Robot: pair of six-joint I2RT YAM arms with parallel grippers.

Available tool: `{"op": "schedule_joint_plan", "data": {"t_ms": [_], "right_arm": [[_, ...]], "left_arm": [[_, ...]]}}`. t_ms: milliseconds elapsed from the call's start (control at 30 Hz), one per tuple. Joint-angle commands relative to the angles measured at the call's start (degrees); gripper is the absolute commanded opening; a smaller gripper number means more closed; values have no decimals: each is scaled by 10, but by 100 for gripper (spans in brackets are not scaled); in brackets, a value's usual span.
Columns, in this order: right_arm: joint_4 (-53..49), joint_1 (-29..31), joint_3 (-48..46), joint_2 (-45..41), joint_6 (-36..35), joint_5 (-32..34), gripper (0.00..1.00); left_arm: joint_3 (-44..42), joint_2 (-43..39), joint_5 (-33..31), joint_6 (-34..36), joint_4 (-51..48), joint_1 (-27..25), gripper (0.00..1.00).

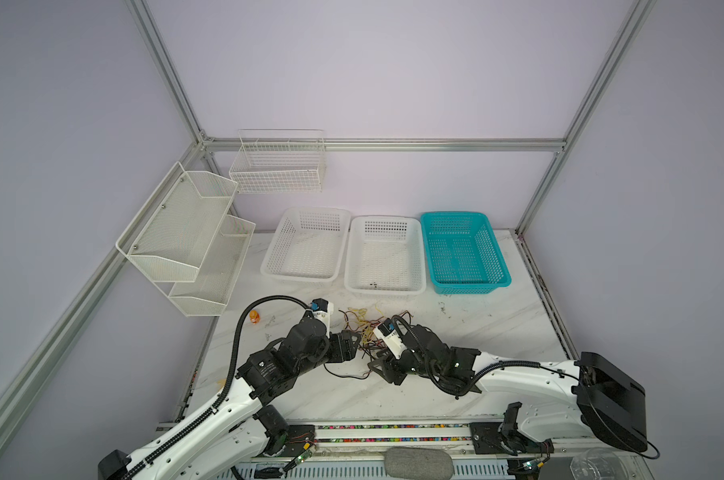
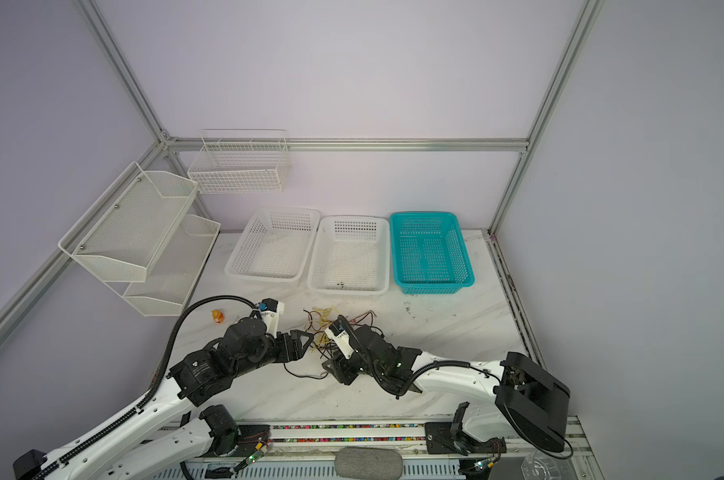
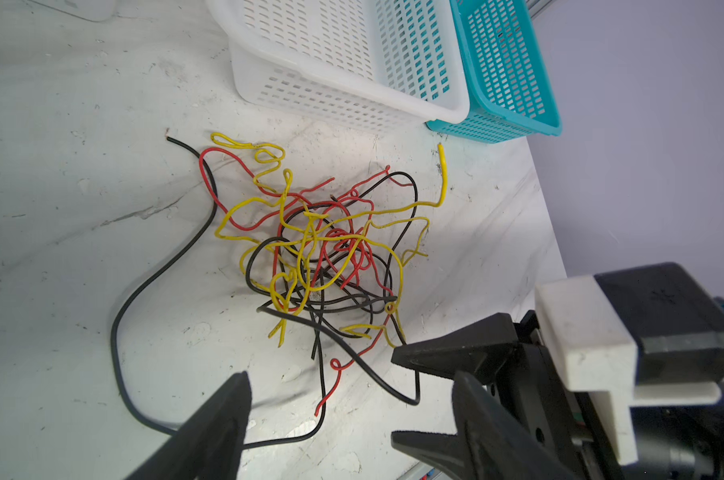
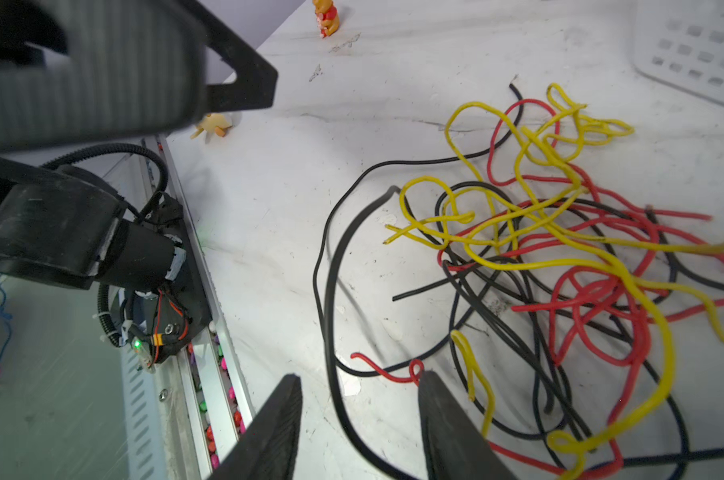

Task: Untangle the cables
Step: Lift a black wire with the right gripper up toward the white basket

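The cables (image 1: 364,324) lie in one loose knot of yellow, red and black on the marbled white table (image 1: 497,332), just below the middle of both top views. They sit in front of a row of two white baskets (image 1: 387,289) and a teal basket (image 1: 470,287). A small orange toy figure (image 1: 255,317) stands well off to the left of the knot. The left gripper (image 1: 352,338) comes in from the left and stops at the knot's edge. In the left wrist view its jaws are spread wide and grip nothing, and one long black strand sweeps down the left of the frame and passes on the table between its fingers (image 3: 214,428). The right gripper (image 1: 376,365) faces it from the lower right of the knot. In the right wrist view its jaws also stand apart at the bottom centre, clamped on nothing. A blurred black strand runs through the gap, and a curled red end sits right at one fingertip (image 4: 428,380). The rest of the tangle fills the right half of that frame.
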Motion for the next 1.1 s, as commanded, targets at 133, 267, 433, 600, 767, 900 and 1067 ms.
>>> {"op": "schedule_joint_plan", "data": {"t_ms": [133, 267, 433, 600, 767, 900, 1067], "right_arm": [[9, 8, 32, -14, -10, 34, 0], [-14, 8, 66, -75, -15, 31, 0], [-72, 8, 159, -95, -39, 31, 0], [-109, 8, 240, -80, -57, 38, 0], [-138, 8, 316, -64, -76, 63, 0], [-152, 8, 374, -63, -84, 77, 0], [-175, 8, 449, -57, -98, 98, 0]], "left_arm": [[-30, -16, -20, 6, 3, 1, 77], [-38, -19, -13, -1, 17, 0, 77], [-58, -9, 14, -19, 62, 0, 77], [-70, 10, 46, -30, 107, 0, 77], [-90, 24, 66, -44, 153, 1, 77], [-103, 43, 76, -50, 183, -1, 77], [-111, 74, 92, -52, 220, 0, 77]]}}
